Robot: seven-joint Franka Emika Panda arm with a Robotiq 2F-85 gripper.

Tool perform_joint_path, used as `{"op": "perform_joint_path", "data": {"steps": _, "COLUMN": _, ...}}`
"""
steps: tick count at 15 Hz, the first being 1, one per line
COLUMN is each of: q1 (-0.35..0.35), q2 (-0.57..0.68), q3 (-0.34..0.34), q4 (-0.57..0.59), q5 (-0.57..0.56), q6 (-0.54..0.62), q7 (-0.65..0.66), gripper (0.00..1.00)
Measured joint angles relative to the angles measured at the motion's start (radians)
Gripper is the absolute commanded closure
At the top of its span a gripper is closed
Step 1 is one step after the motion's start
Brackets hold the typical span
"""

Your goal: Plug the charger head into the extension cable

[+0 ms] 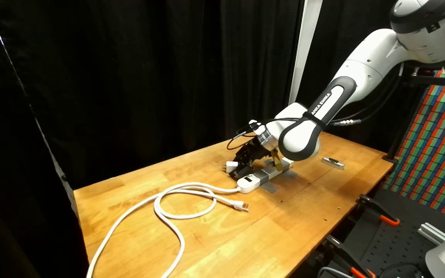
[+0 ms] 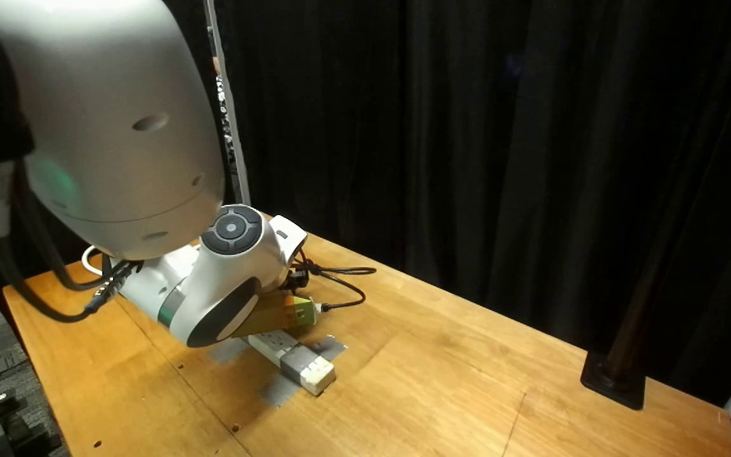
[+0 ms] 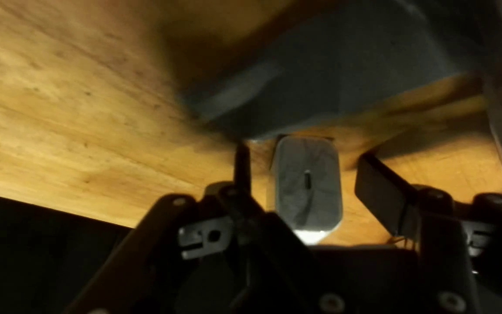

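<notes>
A single white-and-grey robot arm (image 1: 361, 69) reached down over a light wooden table (image 1: 214, 239), its black two-fingered gripper (image 3: 304, 158) tilted close to the surface. The fingers (image 3: 242, 170) stood spread, wood showing on both sides of the one small, white, boxy charger head (image 3: 305, 192) between them, its prongs (image 1: 224, 167) pointing away. The charger head was near the cord end of the one long white power strip (image 1: 251, 182), apart from it. Grey tape (image 2: 300, 359) crossed the strip, which the arm partly hid in both exterior views. A thick white cord (image 1: 185, 217) looped over the table; one white plug (image 1: 238, 205) lay near the strip. Nearby were one small silver-and-black bar (image 1: 333, 163), two black, orange-tipped clamps (image 1: 374, 207) and one dark post (image 2: 635, 314) on a square base (image 2: 600, 383).
</notes>
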Motion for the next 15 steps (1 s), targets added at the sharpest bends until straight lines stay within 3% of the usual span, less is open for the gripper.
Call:
{"op": "perform_joint_path", "data": {"steps": 3, "q1": -0.003, "q2": -0.001, "q3": -0.002, "q4": 0.003, "q5": -0.033, "q6": -0.002, "q7": 0.026, "gripper": 0.91}}
{"op": "perform_joint_path", "data": {"steps": 9, "q1": 0.001, "q2": -0.03, "q3": 0.005, "q4": 0.016, "q5": -0.04, "q6": -0.074, "q7": 0.058, "gripper": 0.87}}
{"op": "perform_joint_path", "data": {"steps": 15, "q1": 0.08, "q2": -0.213, "q3": -0.042, "q4": 0.022, "q5": 0.053, "q6": -0.326, "q7": 0.132, "gripper": 0.88}}
